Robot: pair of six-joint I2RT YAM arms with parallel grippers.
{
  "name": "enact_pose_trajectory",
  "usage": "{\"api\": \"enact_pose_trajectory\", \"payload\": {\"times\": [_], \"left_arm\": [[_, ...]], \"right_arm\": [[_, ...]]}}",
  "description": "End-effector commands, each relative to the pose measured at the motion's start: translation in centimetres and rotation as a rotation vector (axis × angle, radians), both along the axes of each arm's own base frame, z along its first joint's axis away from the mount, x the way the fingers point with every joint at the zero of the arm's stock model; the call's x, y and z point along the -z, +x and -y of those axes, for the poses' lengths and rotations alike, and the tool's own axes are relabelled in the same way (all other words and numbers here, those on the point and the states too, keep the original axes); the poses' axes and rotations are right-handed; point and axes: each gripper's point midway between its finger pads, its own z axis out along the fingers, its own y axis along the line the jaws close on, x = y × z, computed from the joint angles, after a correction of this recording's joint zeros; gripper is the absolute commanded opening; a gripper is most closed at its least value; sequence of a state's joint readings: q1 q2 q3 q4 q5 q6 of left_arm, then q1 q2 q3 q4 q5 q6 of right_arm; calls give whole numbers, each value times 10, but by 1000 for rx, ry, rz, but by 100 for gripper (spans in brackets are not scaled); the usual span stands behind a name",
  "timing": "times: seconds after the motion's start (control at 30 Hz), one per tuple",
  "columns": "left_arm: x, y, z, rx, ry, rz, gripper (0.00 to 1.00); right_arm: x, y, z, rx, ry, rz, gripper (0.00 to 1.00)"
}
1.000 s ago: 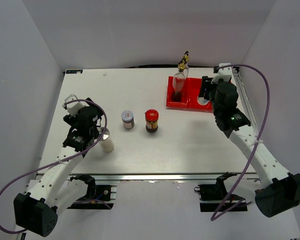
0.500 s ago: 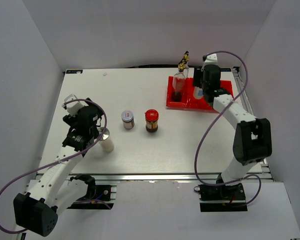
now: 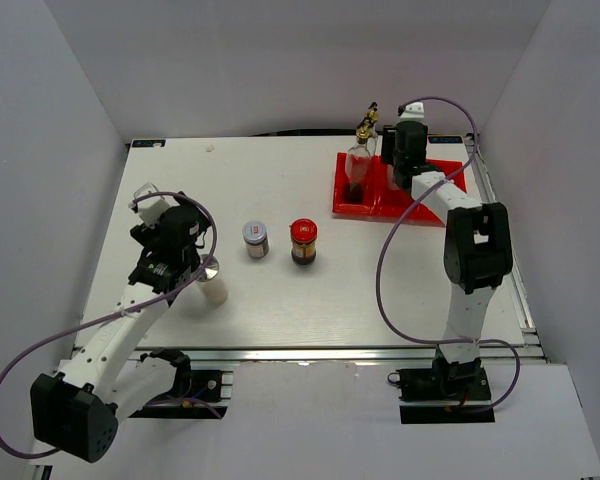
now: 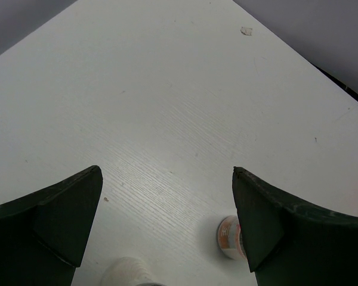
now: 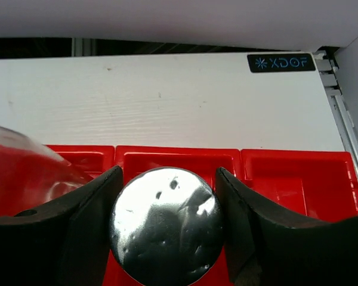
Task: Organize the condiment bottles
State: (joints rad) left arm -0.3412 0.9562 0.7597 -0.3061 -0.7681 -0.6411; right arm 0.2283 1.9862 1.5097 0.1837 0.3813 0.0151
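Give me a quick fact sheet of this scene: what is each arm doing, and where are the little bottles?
Left gripper: open, holding nothing, close to a white shaker
Right gripper: shut on a silver-capped shaker, at the middle compartment of the red tray
In tray: glass bottle, left compartment
Loose on table: silver-lidded jar, red-lidded jar, side by side near the middle, upright

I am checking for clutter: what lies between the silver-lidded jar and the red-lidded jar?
Nothing. In the top external view, only bare white table separates the silver-lidded jar and the red-lidded jar, which stand apart.
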Motion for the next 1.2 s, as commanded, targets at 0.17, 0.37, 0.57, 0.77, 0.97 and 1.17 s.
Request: {"api": "enact_pose_trajectory", "payload": {"times": [0.17, 0.37, 0.57, 0.77, 0.97, 1.17], "left_arm": [[-4, 2, 13, 39, -81, -30, 98], [-13, -13, 15, 63, -107, -76, 98], [-7, -33, 19, 109, -109, -178, 98], [29, -49, 38, 266, -88, -380, 98], [48, -57, 50, 332, -117, -445, 98], [75, -67, 47, 328, -96, -551, 98]], "right_arm": [[-22, 23, 15, 65, 17, 98, 76], [-33, 9, 22, 84, 13, 68, 89], [-70, -20, 24, 74, 41, 104, 89], [-121, -60, 25, 30, 78, 169, 89], [-150, -119, 27, -9, 151, 249, 89], [-160, -165, 28, -30, 227, 315, 90]]}}
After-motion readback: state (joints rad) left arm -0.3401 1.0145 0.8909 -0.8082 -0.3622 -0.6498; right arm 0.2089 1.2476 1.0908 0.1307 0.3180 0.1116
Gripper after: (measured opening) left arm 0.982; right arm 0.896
